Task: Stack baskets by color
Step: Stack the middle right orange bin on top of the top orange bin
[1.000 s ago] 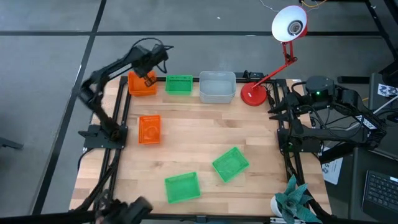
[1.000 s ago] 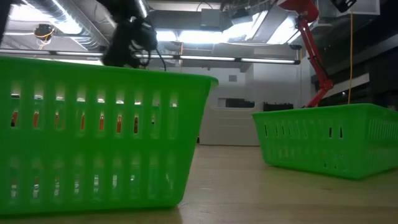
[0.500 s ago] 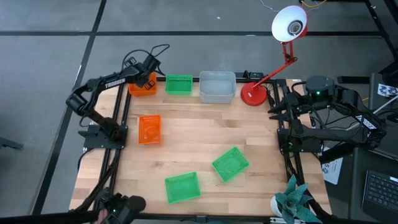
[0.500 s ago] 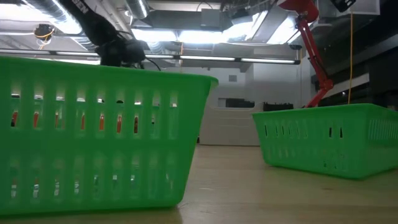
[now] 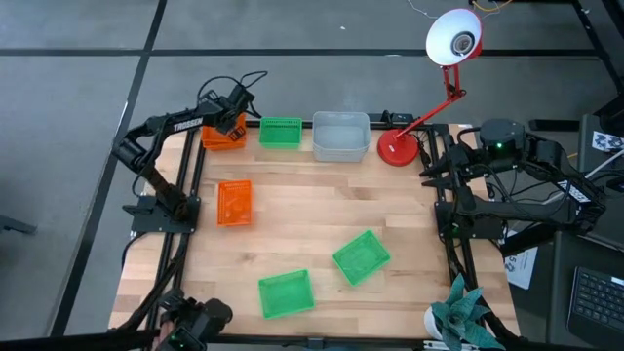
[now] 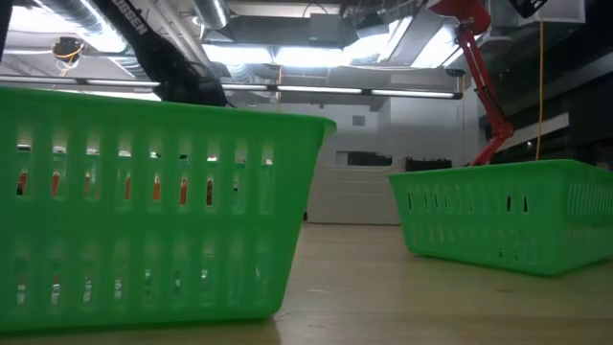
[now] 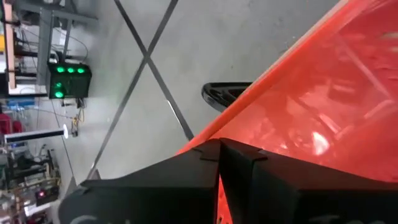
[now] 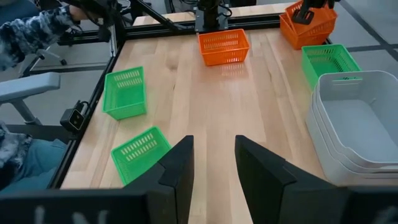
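Lowered since earlier, left gripper pinches the orange basket stack (translucent, slotted walls).

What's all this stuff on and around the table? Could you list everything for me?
Orange baskets: a stack at the table's far left corner, count in the stack unclear; one more orange basket alone near the left edge.
Green baskets: three; one in the far row, two loose near the front.
Grey-white baskets: a nested stack, far row, beside the green one.
Desk lamp: one, red base, white head, far right.
Plant: one, green, front right corner.
Table: one, pale wood.
Person: a patterned sleeve beyond the table.
Left gripper: fingers shut on the orange stack's rim.
Right gripper: fingers open, waiting at the right edge.
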### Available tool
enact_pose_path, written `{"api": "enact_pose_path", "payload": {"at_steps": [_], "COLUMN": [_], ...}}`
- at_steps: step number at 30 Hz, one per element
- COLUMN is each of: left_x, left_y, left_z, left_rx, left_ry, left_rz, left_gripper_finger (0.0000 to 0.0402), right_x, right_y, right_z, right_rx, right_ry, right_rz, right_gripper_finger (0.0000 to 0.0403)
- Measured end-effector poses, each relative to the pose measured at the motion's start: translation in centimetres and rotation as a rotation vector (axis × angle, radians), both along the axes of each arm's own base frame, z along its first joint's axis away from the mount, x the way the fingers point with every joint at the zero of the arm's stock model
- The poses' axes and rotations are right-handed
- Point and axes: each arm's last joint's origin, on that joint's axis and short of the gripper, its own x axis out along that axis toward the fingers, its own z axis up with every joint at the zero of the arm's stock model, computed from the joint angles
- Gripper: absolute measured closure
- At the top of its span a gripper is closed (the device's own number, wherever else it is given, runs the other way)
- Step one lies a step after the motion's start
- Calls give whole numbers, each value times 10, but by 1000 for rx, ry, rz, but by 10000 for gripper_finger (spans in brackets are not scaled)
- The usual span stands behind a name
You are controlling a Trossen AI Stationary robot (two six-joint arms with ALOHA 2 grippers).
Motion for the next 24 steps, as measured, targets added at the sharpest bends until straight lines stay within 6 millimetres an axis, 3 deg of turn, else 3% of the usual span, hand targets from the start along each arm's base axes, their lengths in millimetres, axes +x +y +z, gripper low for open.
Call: {"api": "enact_pose_path", "payload": {"at_steps": [6,11,14,24], "left_x": [9,8,5,0], "left_y": [-12,-11,0,20], "left_z": [29,35,33,5], "left_rx": [-40,-14,37,-25], "left_ry": [13,21,-15,25], "left_rz": [-21,11,4,38], "left_gripper_finger": [401,402,401,401], "right_x": [0,0,0,0], "right_y": [0,0,0,0], "right_z": [0,0,0,0], "right_rx": [0,0,0,0], "right_ry": [0,0,0,1], "right_rz": [0,0,0,0], "right_gripper_finger": [286,286,286,286]}}
